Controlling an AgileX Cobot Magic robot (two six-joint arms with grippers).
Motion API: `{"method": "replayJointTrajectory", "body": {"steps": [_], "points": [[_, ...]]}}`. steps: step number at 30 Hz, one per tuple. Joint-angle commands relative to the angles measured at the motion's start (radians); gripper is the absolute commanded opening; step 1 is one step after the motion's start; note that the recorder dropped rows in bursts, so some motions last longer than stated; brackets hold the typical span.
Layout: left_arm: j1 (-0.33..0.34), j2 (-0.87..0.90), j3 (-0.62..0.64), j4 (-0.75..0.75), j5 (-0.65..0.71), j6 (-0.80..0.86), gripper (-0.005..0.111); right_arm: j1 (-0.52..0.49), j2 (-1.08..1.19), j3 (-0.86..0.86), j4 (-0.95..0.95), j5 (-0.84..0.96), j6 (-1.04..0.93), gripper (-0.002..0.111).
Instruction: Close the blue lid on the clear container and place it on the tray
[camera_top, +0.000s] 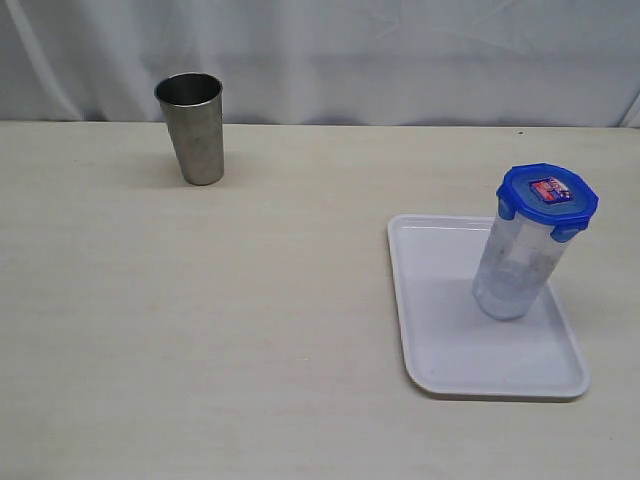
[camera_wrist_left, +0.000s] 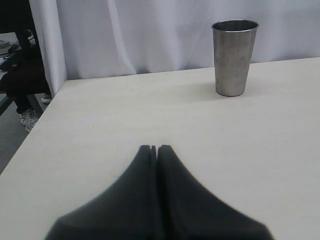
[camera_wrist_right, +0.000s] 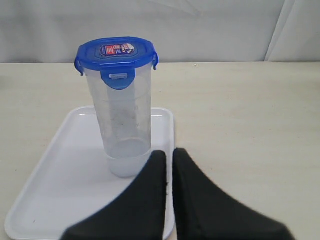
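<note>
Blue lid (camera_top: 547, 192) sits on the clear container (camera_top: 512, 270), which stands upright on the tray (camera_top: 440, 300), so with the left gripper (camera_wrist_left: 154, 148) and right gripper (camera_wrist_right: 169, 152) both pressed together and empty, the main risk is a stray right-arm move toppling that tall, narrow-based canister

light: bright, even, diffuse | shadows: faint, soft | focus: near fingers (camera_wrist_left: 185, 200) blurred, scene sharp

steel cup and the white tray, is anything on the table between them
Nothing. The stretch of table between the steel cup and the white tray is bare, as the exterior view shows.
</note>
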Motion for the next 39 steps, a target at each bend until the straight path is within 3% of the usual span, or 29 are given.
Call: {"method": "replayJointTrajectory", "body": {"steps": [1, 39], "points": [[0.000, -0.002, 0.002, 0.002, 0.003, 0.030, 0.000, -0.004, -0.006, 0.003, -0.002, 0.002, -0.002, 0.005], [0.000, -0.002, 0.002, -0.029, -0.001, 0.030, 0.000, -0.004, -0.006, 0.003, -0.002, 0.002, -0.002, 0.005]]}}
